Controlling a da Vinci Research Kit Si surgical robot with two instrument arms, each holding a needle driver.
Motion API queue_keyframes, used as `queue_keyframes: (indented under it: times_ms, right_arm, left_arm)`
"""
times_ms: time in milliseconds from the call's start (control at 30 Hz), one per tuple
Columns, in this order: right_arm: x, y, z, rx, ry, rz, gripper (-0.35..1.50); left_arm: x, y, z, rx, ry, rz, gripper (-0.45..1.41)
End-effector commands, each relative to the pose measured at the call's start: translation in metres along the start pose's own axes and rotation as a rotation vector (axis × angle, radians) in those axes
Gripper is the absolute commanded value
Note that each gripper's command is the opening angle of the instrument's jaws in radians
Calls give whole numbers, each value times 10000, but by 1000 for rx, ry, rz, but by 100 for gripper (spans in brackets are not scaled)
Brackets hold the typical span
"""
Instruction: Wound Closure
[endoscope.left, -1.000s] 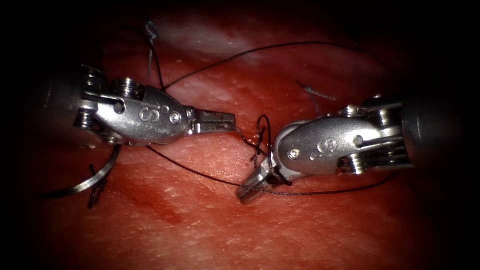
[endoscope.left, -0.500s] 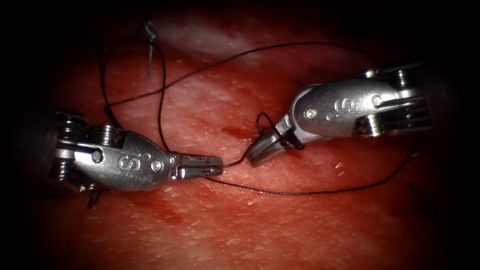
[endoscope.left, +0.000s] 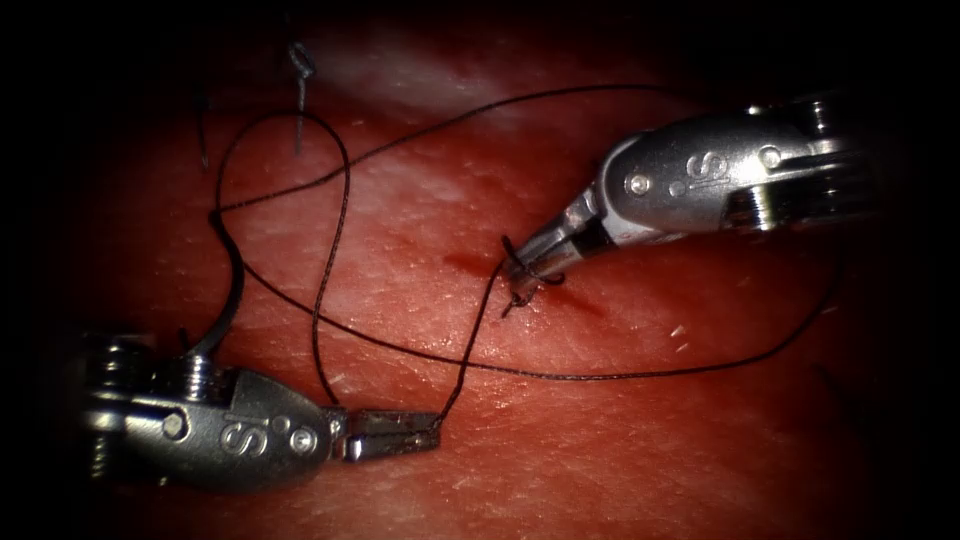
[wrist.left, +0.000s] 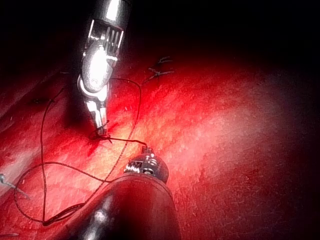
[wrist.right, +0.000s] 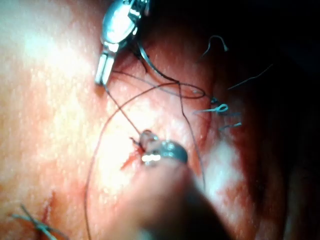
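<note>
A: What has changed over the last second?

B: The left end effector (endoscope.left: 425, 436) has dropped from the middle of the endoscope view to the lower left, its jaws pressed together on the thread (endoscope.left: 478, 325). The right end effector (endoscope.left: 528, 255) has risen toward the upper right, and its jaws sit pinched on the thread right at the knot (endoscope.left: 520, 285). The strand between the two tools now runs straight and taut from the left tool's tip up to that knot, where it was slack before.

A: And what does that mean for the closure?

B: It reads as the knot being drawn down onto the tissue (endoscope.left: 620, 440), at a small dark spot of red fluid (endoscope.left: 470, 264).

A: Where is the needle?

B: The needle (endoscope.left: 228, 290) lies free on the tissue at the left, above the left tool's wrist; neither tool holds it, and it does not look to be in the tissue. It sat lower a second ago.

A: Any writing?

B: Each tool's body carries a stamped letter "S"; nothing else is legible.
</note>
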Motion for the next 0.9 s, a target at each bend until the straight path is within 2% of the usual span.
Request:
queue_keyframes:
  times_ms: [33, 333, 900]
  right_arm:
    - [-4, 8, 3, -13, -6, 10, -35]
    - [-18, 12, 5, -26, -19, 40, -35]
    - [-23, 10, 10, -53, -37, 55, -35]
  left_arm:
    - [1, 6, 5, -3, -2, 0, -45]
    - [16, 26, -20, -16, -4, 12, -45]
    - [50, 87, -57, -23, -3, 44, -45]
